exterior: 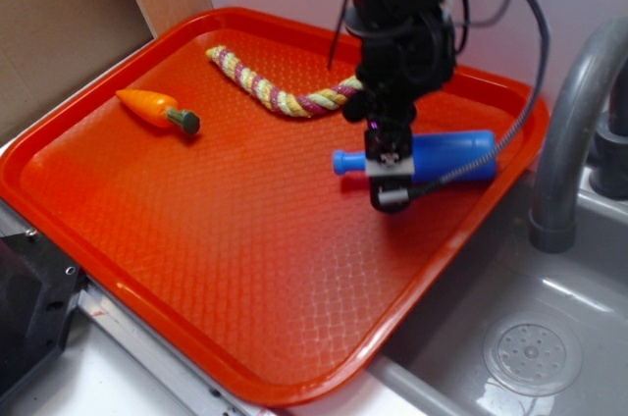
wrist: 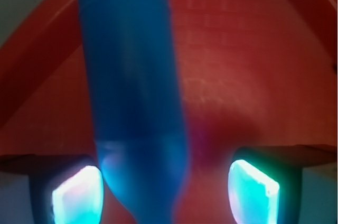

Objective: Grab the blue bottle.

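The blue bottle (exterior: 451,153) lies on its side on the right part of the orange tray (exterior: 245,269), cap pointing left. My gripper (exterior: 390,185) is straight down over its neck end and hides part of it. In the wrist view the bottle (wrist: 132,92) runs up the frame between the pads, and the gripper (wrist: 165,197) is open. The left pad (wrist: 76,195) sits right beside the bottle's shoulder; the right pad (wrist: 253,192) stands apart from it, with bare tray (wrist: 253,65) between.
A toy carrot (exterior: 157,109) and a striped rope (exterior: 275,87) lie at the back of the tray. A grey sink (exterior: 530,338) with a faucet (exterior: 569,122) is to the right. Cardboard (exterior: 59,24) stands at the back left.
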`<state>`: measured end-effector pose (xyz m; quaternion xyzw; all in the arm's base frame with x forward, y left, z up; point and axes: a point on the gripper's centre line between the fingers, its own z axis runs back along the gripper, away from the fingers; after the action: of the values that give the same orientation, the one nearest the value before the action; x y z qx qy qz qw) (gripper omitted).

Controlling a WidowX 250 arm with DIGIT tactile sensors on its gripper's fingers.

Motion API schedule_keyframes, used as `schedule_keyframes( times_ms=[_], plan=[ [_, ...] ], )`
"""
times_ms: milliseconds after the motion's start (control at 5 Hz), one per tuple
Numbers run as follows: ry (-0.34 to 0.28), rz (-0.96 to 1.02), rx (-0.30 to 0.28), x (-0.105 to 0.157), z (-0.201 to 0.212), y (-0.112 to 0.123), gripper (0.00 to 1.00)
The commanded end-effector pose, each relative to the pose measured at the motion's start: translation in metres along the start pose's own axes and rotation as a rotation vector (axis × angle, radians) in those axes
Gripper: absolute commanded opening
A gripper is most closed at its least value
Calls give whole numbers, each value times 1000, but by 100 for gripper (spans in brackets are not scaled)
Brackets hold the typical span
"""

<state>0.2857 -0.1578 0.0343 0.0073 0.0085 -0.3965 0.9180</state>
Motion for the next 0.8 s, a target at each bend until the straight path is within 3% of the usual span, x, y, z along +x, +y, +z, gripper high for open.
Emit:
schedule_keyframes(
  times_ms=[0,200,600],
  plan=[
    [-22,-50,-4,13,0,-12,100],
    [-1,-40,8,13,-3,-11,0],
    [24,-18,47,9,1,-5,0]
  ],
)
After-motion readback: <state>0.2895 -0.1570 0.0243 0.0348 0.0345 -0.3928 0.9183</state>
